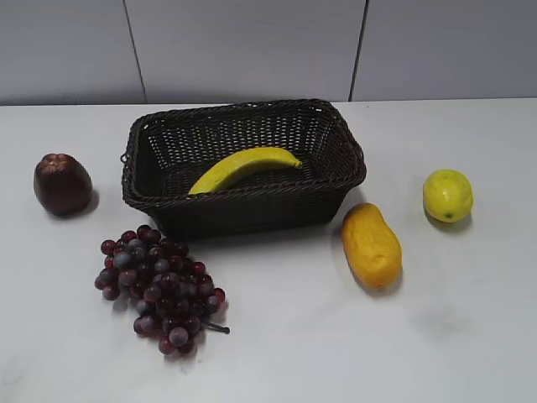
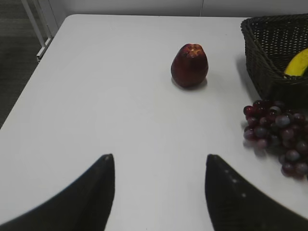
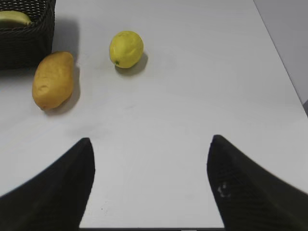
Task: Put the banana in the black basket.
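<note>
The long yellow-green banana [image 1: 243,167] lies inside the black basket [image 1: 151,189], resting across its bottom. The basket stands at the middle back of the white table. A piece of the banana [image 2: 298,63] and the basket's corner [image 2: 260,53] show at the right of the left wrist view, and the banana's end [image 3: 14,17] in the basket [image 3: 29,43] at the top left of the right wrist view. My left gripper [image 2: 159,161] is open and empty over bare table. My right gripper [image 3: 150,144] is open and empty over bare table. Neither arm shows in the exterior view.
A dark red apple [image 1: 62,183] sits left of the basket. A bunch of purple grapes [image 1: 161,285] lies in front of it. An orange-yellow oval fruit [image 1: 371,245] and a round lemon [image 1: 447,195] lie to the right. The table's left edge [image 2: 29,86] drops to the floor.
</note>
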You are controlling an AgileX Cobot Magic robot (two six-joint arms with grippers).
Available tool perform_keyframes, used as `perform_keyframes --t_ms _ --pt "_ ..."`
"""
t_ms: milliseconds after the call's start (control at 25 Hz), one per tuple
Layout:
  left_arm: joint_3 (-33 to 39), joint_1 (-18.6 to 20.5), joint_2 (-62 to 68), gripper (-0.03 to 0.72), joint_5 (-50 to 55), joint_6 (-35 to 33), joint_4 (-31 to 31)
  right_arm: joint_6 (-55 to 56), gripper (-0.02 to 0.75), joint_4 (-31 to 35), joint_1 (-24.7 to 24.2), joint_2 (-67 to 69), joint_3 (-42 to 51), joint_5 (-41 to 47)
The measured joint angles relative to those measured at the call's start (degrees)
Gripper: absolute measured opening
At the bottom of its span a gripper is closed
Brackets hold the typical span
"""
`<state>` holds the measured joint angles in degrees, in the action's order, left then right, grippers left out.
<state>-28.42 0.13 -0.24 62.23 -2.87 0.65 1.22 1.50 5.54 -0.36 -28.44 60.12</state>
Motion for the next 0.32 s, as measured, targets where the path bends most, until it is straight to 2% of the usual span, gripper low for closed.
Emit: perform_keyframes --t_ms 320 --pt "0.00 0.00 -0.04 0.582 0.00 0.00 0.00 0.00 0.582 0.00 0.00 0.00 0.00 0.00"
